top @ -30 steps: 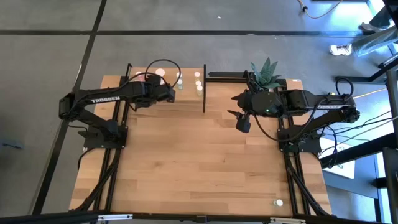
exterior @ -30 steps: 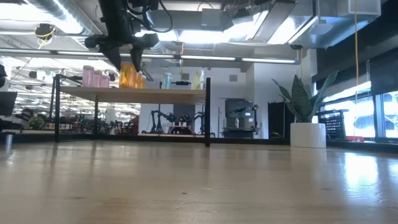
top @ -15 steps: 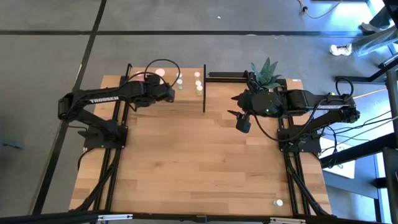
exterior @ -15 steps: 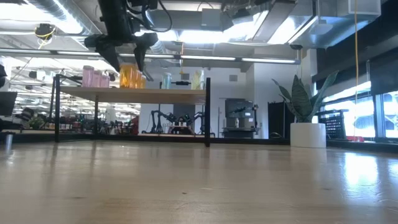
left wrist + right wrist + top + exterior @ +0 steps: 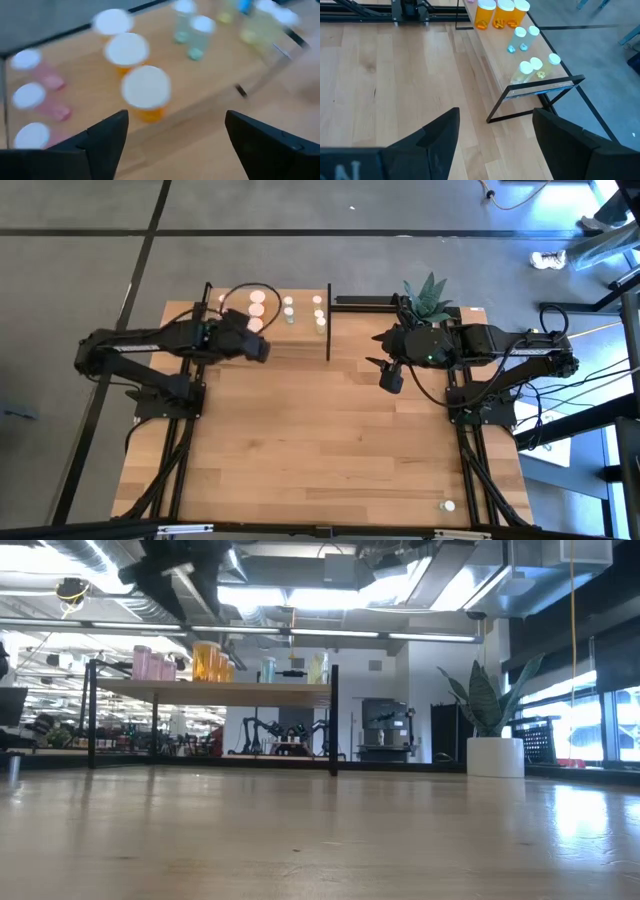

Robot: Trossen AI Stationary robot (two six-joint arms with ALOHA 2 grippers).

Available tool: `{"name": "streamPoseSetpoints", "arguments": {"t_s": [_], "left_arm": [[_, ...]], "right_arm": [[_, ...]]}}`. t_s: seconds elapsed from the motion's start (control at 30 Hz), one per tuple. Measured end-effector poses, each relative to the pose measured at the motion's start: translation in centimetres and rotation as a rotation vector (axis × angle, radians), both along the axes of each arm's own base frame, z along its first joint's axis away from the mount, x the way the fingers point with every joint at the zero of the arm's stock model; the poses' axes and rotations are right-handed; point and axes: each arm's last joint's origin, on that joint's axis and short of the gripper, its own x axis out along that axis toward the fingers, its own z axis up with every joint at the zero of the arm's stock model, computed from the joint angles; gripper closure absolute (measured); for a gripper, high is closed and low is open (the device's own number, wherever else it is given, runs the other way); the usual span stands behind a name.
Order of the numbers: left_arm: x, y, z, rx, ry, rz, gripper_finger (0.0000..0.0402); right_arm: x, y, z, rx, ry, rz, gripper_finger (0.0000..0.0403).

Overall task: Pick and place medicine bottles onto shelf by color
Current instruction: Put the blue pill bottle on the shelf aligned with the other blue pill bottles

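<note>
Hovering left end effector (image 5: 172, 137), fingers spread, empty, just off shelf (image 5: 300, 332) edge w/ orange bottles (image 5: 146, 92).

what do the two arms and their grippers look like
Both arms are dark, jointed and slim, with black cables looped along them. The left gripper and right gripper each end in two broad, flat, matte black fingers. The right arm's wrist shows a small green light.

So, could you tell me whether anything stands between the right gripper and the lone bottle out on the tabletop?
Nothing visible does: only bare tabletop lies between the open right gripper and the white-capped bottle near the table corner on the right arm's side.
</note>
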Motion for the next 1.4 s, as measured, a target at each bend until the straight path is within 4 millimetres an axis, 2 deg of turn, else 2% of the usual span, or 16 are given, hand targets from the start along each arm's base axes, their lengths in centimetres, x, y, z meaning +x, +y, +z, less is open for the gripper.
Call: {"name": "streamPoseSetpoints", "arguments": {"t_s": [0.3, 0.5, 0.77, 0.97, 1.07, 1.17, 1.33, 1.4], "left_arm": [[0.1, -5.6, 0.1, 0.067, 0.094, -0.395, 0.0076], [-0.1, -9.4, 0.4, 0.065, 0.021, -0.577, 0.0080], [0.6, -12.9, -0.5, 0.049, -0.002, -0.686, 0.0077], [1.5, -13.9, -1.7, 0.043, 0.033, -0.687, 0.0078], [1.8, -14.1, -2.0, 0.046, 0.042, -0.687, 0.0076], [2.0, -14.2, -2.1, 0.048, 0.046, -0.690, 0.0079], [2.0, -14.2, -2.0, 0.065, 0.052, -0.709, 0.0076], [2.0, -14.3, -2.0, 0.078, 0.056, -0.730, 0.0076]], "right_arm": [[0.0, 0.0, 0.0, 0.000, 0.000, 0.000, 0.0150], [0.0, 0.0, 0.0, 0.000, 0.000, 0.000, 0.0150], [0.0, 0.0, 0.0, 0.001, 0.000, -0.001, 0.0150], [-0.2, 0.1, -0.1, 0.026, 0.014, 0.034, 0.0150], [-1.2, 0.7, 0.0, 0.079, 0.067, 0.195, 0.0150], [-2.4, 1.9, 0.0, 0.233, 0.122, 0.406, 0.0150], [-5.3, 5.0, 0.0, 0.483, 0.254, 0.783, 0.0150], [-6.3, 6.3, -0.1, 0.539, 0.318, 0.862, 0.0150]]}}
